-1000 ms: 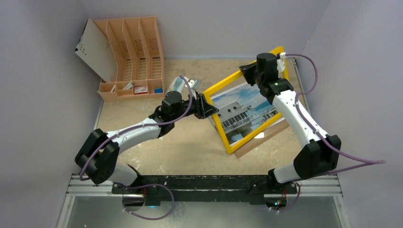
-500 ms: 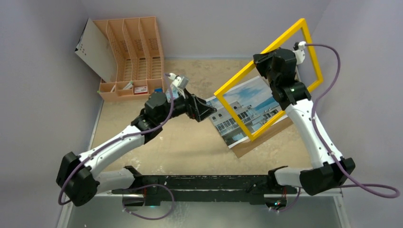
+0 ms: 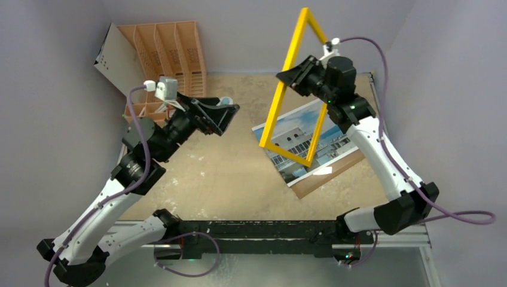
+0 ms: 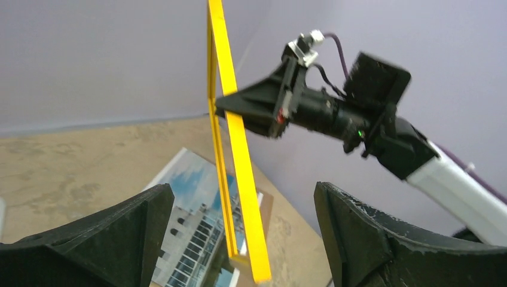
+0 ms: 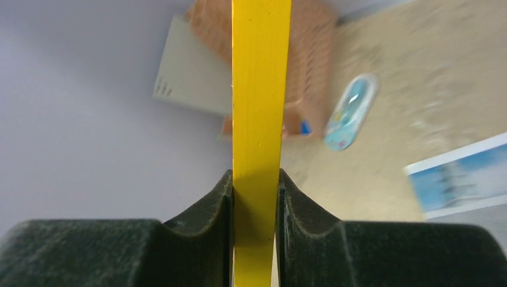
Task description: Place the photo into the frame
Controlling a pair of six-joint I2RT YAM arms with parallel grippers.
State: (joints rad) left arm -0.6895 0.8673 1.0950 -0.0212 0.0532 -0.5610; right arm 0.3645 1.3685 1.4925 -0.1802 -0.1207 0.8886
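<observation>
Sand-coloured table (image 3: 239, 179) carries the photo (image 3: 335, 143), which lies flat and face up on a brown board (image 3: 335, 174), right of centre. Its long axis runs diagonally, from the near left toward the far right.

Frame (image 3: 274, 104) position: off the table, raised almost on edge above the photo's left half, touching neither photo nor board. The right gripper (image 3: 287, 78) is clamped on one yellow rail; the right wrist view shows both fingers pressed flat against that rail.

Left gripper (image 3: 226, 118) status: jaws spread wide, nothing between them. It hangs above the table, left of the frame, and faces it. The photo lies ahead of it, to the right and lower, with the far left corner closest.

Assessment: the left arm is free and nearer that corner. Photo and frame opening are not aligned, one flat and one near vertical.
</observation>
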